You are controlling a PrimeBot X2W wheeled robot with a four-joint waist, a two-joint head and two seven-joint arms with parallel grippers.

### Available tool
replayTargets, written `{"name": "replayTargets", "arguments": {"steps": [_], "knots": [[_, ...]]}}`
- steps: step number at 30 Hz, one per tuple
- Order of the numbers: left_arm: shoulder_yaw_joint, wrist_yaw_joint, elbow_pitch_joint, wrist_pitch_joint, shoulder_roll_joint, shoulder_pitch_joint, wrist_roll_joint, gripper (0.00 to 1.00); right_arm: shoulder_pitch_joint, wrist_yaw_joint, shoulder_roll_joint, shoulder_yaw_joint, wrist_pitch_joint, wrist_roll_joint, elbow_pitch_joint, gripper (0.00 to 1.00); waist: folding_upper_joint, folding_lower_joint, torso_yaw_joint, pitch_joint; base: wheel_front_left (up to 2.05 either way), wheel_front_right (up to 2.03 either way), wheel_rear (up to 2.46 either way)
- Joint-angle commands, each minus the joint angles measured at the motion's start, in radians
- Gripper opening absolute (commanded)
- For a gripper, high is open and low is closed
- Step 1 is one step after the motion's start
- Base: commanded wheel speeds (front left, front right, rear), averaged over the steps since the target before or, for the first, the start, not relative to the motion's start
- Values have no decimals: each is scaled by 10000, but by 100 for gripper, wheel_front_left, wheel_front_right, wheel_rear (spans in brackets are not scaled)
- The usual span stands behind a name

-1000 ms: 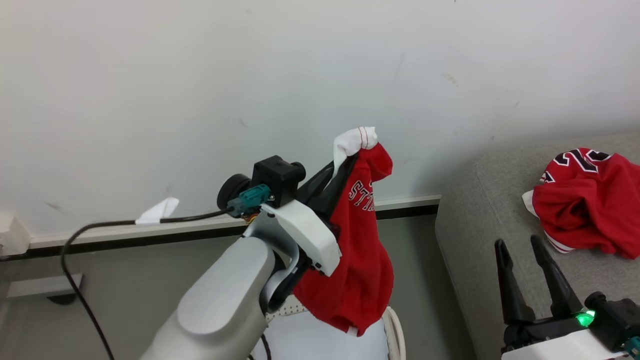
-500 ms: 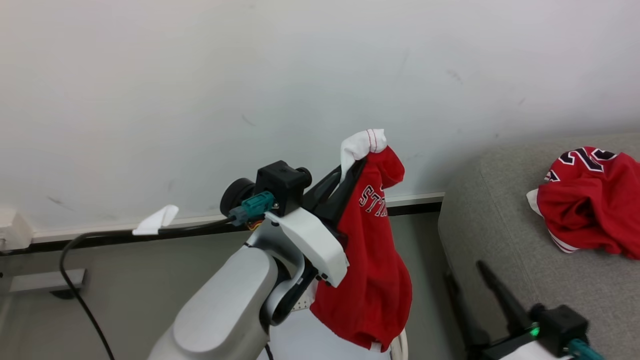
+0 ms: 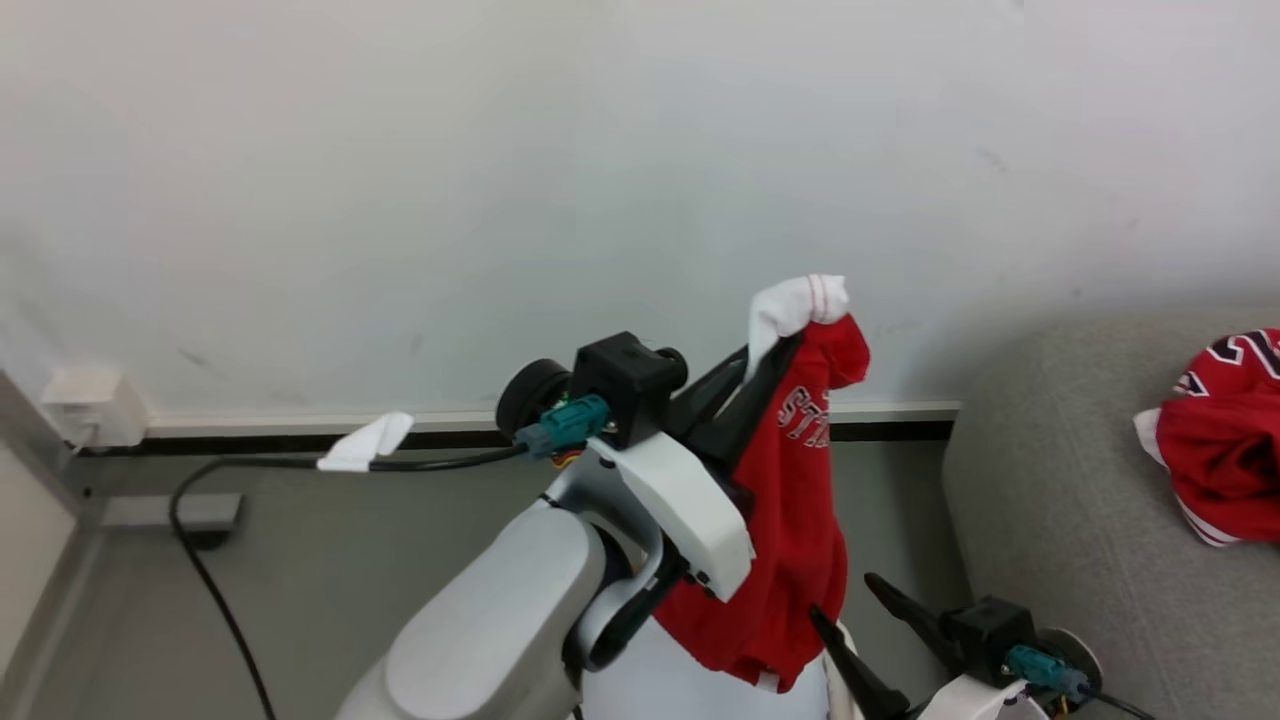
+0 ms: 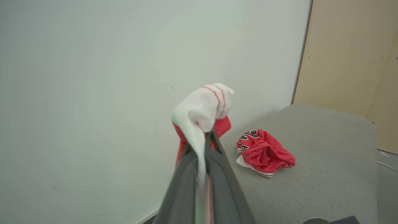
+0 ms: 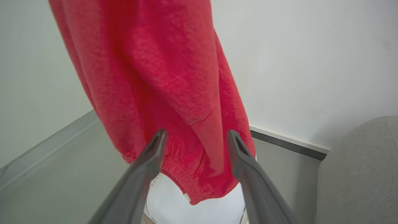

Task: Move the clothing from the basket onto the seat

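Because the left gripper (image 3: pixel 775 345) has its two dark fingers pressed shut on a bunch of white, red-stitched trim, the held jersey (image 3: pixel 790 520) hangs in the air as a long bright red drape, white lettering with a dark outline showing near its top. From the left wrist, the trim (image 4: pixel 203 105) bulges above the closed fingertips and a white strip runs down between them. The hem, gathered and ribbed, dangles over the white bottom of the basket (image 5: pixel 174 208), clear of it. To the right lies the seat (image 3: pixel 1060 520), grey and woven, with a second jersey (image 3: pixel 1225 450) crumpled on its cushion, black-and-white numerals and a striped white edge showing. The held jersey is well apart from that heap and not over the seat. Between them, low down, the right gripper (image 3: pixel 843 597) points forward with its fingers spread wide and nothing clamped; from its own wrist the red cloth hangs just beyond the tips, and contact cannot be judged. In the head view, the pale left forearm (image 3: pixel 500 640) covers part of the drape and the left edge of the basket. Behind stand a white wall, a dark skirting line, and a small wall box; a black cable (image 3: pixel 250 465) with a white tape tag (image 3: pixel 365 442) runs to the left wrist camera.
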Motion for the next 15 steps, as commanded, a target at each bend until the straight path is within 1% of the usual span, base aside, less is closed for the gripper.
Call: {"name": "replayTargets", "arguments": {"steps": [1,10,15], "knots": [[-79,-54,-131,22,-43,-73,58,0,-327,-22,-207,210,-40,64,336,100,0,-1,316,-3,0,0,0],[-698,-308,-433,245,-286,-77,-134,0,-1514,-22,-251,1416,-363,644,2105,100,0,-1,1404,-126,0,0,0],[-1087,-382,-481,362,-411,-24,-310,0,-1930,-22,-15,2030,-545,1161,2812,100,0,-1,1968,-255,0,0,0]]}}
